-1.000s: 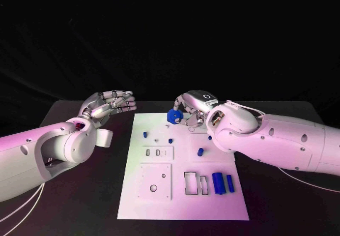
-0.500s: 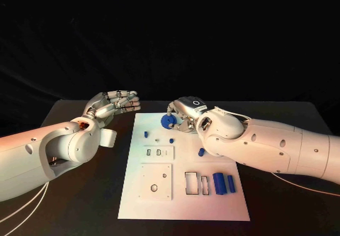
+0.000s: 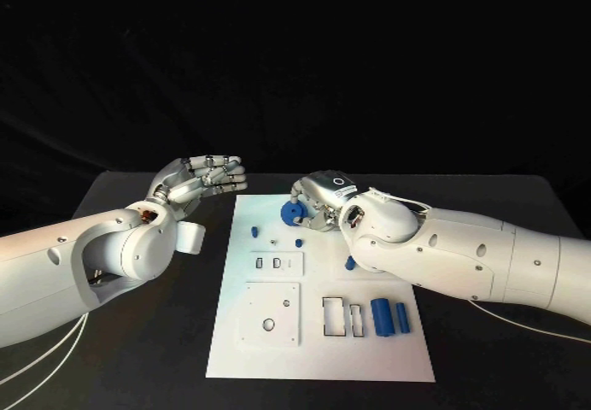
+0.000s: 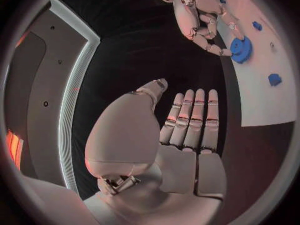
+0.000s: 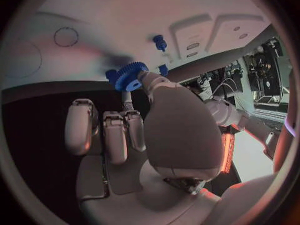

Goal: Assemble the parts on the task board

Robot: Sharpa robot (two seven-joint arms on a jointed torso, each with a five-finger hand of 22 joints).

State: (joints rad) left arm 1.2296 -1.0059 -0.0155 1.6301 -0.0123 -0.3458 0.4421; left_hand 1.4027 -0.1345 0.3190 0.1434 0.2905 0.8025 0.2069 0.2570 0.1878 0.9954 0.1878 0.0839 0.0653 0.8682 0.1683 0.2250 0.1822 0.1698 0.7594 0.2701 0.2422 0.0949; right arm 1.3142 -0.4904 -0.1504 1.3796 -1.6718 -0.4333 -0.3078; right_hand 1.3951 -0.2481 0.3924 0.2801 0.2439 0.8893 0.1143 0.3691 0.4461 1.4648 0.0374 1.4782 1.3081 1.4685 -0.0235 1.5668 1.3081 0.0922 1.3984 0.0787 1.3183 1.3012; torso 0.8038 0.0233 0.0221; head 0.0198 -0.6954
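The white task board (image 3: 320, 350) lies in the middle of the black table. My right hand (image 3: 320, 202) hovers over the board's far edge and pinches a blue gear (image 3: 293, 212) at its fingertips. The right wrist view shows the gear (image 5: 130, 76) close above the board (image 5: 125, 20), near a small blue peg (image 5: 160, 42). My left hand (image 3: 203, 178) is raised off the board's far left corner, fingers side by side, thumb apart, holding nothing. The left wrist view has the gear (image 4: 240, 49) under the right hand (image 4: 203, 20).
Small blue pegs (image 3: 255, 231) (image 3: 295, 243) (image 3: 350, 263) stand on the board's far half. Two blue cylinders (image 3: 381, 317) (image 3: 400, 318) lie at its right edge beside rectangular slots (image 3: 332, 316). A square plate with holes (image 3: 271, 314) sits near left.
My right hand has carried the gear slightly left and down toward the board's far edge. The left hand has edged a little toward the board.
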